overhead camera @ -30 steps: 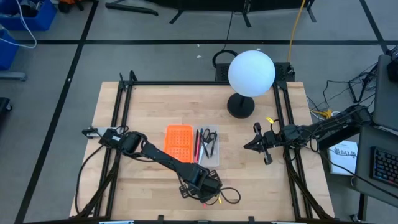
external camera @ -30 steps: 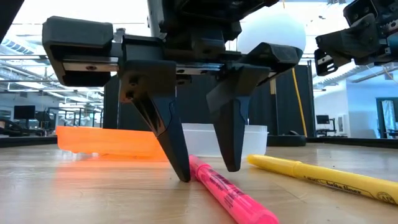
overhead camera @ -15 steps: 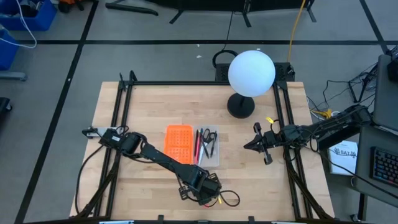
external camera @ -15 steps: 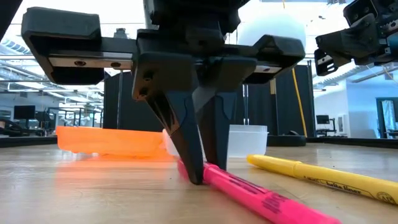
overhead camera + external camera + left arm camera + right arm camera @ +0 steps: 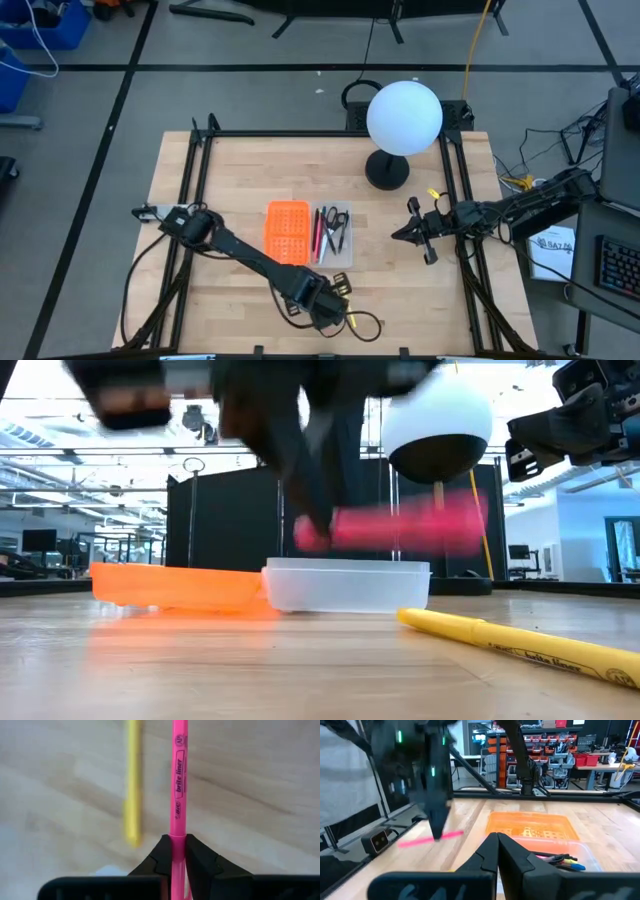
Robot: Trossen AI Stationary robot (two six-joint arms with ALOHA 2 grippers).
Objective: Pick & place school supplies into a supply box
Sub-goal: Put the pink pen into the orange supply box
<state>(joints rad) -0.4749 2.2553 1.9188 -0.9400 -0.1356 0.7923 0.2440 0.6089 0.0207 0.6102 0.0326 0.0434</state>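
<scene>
My left gripper (image 5: pixel 318 300) hangs over the table's near middle, shut on a pink highlighter (image 5: pixel 178 780), which shows blurred in the low view (image 5: pixel 400 528) above the table. A yellow highlighter (image 5: pixel 520 645) lies flat on the wood beside it (image 5: pixel 132 780). The supply box (image 5: pixel 335 238), a clear tray (image 5: pixel 345 585) joined to an orange panel (image 5: pixel 287 232), lies at mid table with scissors and several pens inside. My right gripper (image 5: pixel 413 228) waits shut at the right side, level above the table. My left gripper pinches the pink highlighter between its two fingers close to one end (image 5: pixel 178 838). The fingers (image 5: pixel 305 500) come from above, slanting down. The rest of the barrel (image 5: pixel 420 528) sticks out sideways, roughly level. The highlighter is lifted clear of the table.
A lamp with a white globe (image 5: pixel 404 118) on a black base (image 5: pixel 387 170) stands at the far right of the table. Black frame rails (image 5: pixel 190 200) run along both sides. Cables (image 5: pixel 365 322) lie near the front edge.
My left gripper has shut on the pink highlighter as it lay on the table, then risen with it. The highlighter first shifted a little on the wood and is now lifted clear, higher than the tray's top. The yellow highlighter has stayed put.
</scene>
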